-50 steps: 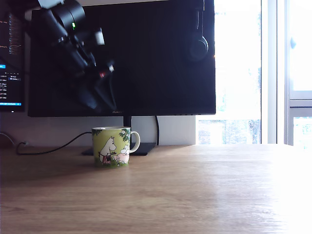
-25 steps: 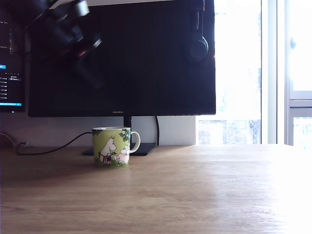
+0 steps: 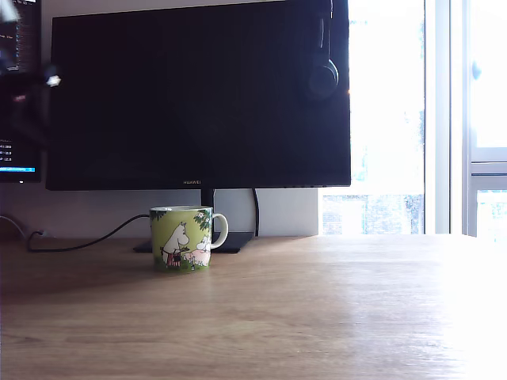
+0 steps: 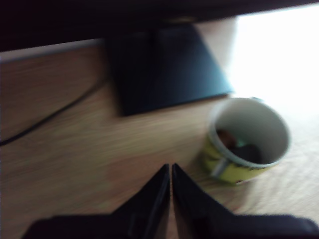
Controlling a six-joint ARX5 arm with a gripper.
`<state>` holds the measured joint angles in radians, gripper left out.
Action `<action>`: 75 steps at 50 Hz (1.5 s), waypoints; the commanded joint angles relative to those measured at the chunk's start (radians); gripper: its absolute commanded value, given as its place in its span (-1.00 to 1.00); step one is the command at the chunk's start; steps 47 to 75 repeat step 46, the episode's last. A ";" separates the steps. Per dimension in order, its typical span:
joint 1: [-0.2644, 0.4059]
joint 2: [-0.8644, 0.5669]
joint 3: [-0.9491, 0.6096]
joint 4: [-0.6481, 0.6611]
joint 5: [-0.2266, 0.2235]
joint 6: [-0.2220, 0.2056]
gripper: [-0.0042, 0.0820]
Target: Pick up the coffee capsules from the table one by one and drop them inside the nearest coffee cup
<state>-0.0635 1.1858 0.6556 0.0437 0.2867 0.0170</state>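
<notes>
The light-green coffee cup (image 3: pixel 181 238) stands on the wooden table (image 3: pixel 317 317) in front of the monitor stand, handle toward the exterior view's right. In the blurred wrist view the coffee cup (image 4: pixel 247 140) holds two coffee capsules, one brown-orange (image 4: pixel 227 136) and one dark grey (image 4: pixel 249 152). My gripper (image 4: pixel 170 168) is shut with nothing between its fingers, high above bare table (image 4: pixel 75 149) and off to one side of the cup. In the exterior view the arm (image 3: pixel 28 107) is only a dark blur at the far left edge.
A large black monitor (image 3: pixel 198 95) stands behind the cup on a dark base (image 4: pixel 164 69). A black cable (image 3: pixel 79 241) runs along the table's back left. Headphones (image 3: pixel 323 71) hang on the monitor's right side. A bright window fills the exterior view's right.
The arm has swung from above the cup up and toward the exterior view's left, and now shows only at the left edge. The cup has not moved.
</notes>
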 commanded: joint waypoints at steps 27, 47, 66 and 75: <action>0.005 -0.563 -0.475 0.061 -0.113 -0.123 -0.95; 0.003 -0.909 -0.484 -0.205 -0.138 -0.132 -0.95; 0.003 -0.909 -0.484 -0.205 -0.138 -0.132 -0.95; 0.003 -0.909 -0.484 -0.205 -0.138 -0.132 -0.95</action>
